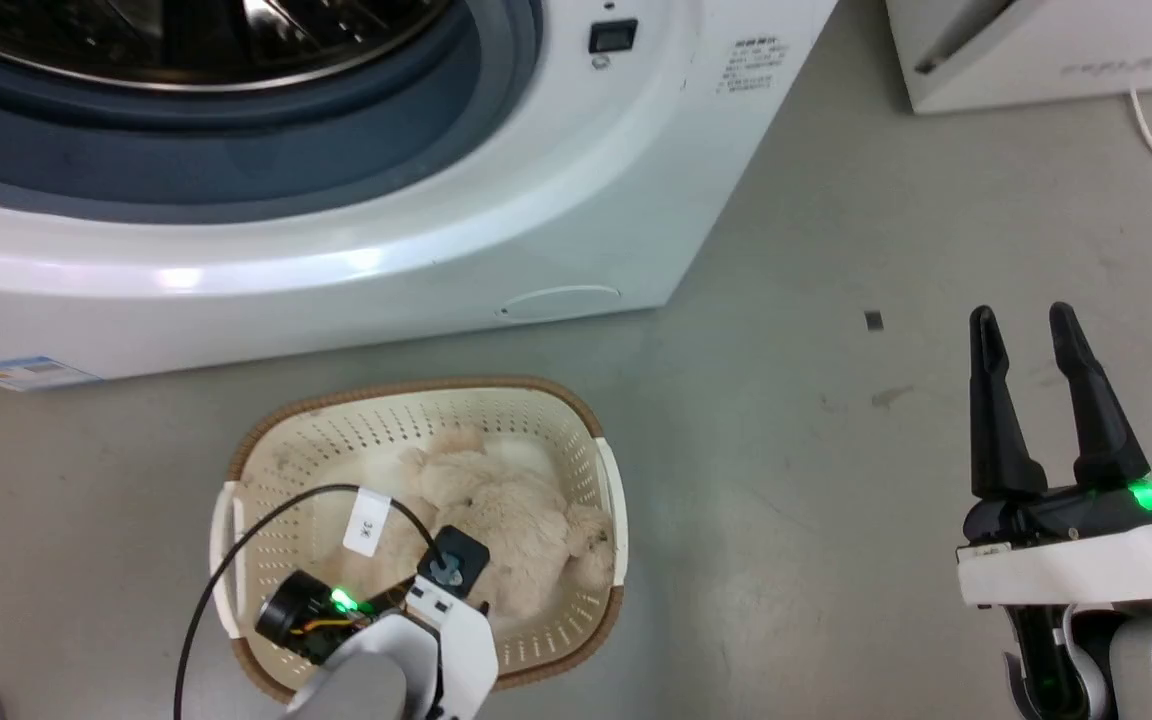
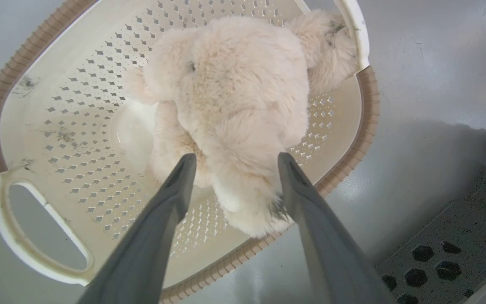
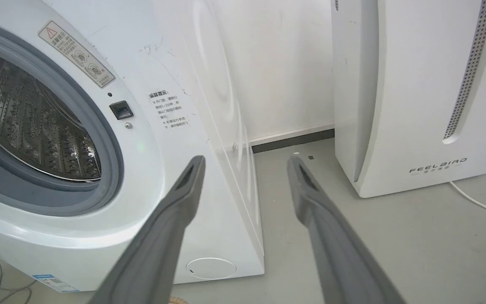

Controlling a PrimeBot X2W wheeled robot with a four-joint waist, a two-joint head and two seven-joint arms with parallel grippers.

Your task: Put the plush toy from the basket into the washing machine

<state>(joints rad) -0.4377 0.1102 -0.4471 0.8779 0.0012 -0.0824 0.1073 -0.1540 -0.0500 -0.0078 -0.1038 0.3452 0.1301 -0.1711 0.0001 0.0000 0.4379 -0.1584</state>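
- Bright, even, diffuse light is seen in all three views.
- Soft glare patches are reflected along the white front of the washing machine (image 1: 336,255) in the head view.
- A broad, soft-edged shadow is cast on the floor (image 2: 428,139) beside the basket (image 2: 369,105).
- Straight edges are bowed in the wrist views, and the left gripper (image 2: 236,156) is blurred towards the bottom edge.

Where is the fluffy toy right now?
In the head view's lower left, the plush toy lies in the basket on the floor before the washing machine, under the open left gripper.
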